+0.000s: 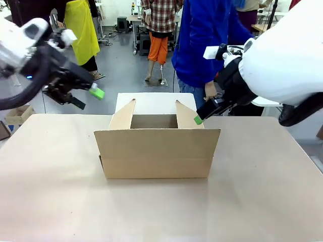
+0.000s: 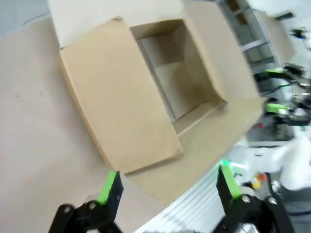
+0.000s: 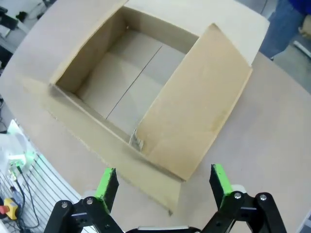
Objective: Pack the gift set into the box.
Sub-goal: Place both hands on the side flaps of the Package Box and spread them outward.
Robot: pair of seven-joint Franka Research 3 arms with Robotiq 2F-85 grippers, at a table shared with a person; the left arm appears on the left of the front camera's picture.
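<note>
The box (image 1: pixel 156 151) stands open in the middle of the table, a plain brown carton with its side flaps up and a pale far flap (image 1: pixel 154 102) leaning back. Its inside (image 3: pixel 129 80) is bare cardboard with nothing in it. My left gripper (image 1: pixel 88 98) hangs open in the air to the left of the box, looking down at it (image 2: pixel 167 179). Just off the box's right flap (image 1: pixel 186 115), my right gripper (image 1: pixel 202 116) hovers open, empty (image 3: pixel 163 179). The gift set is out of view.
A person in a blue top (image 1: pixel 207 40) stands at the far side of the table, one hand (image 1: pixel 209 91) just behind my right gripper. Bare tabletop (image 1: pixel 55 191) lies around the box. Other people stand farther back in the room.
</note>
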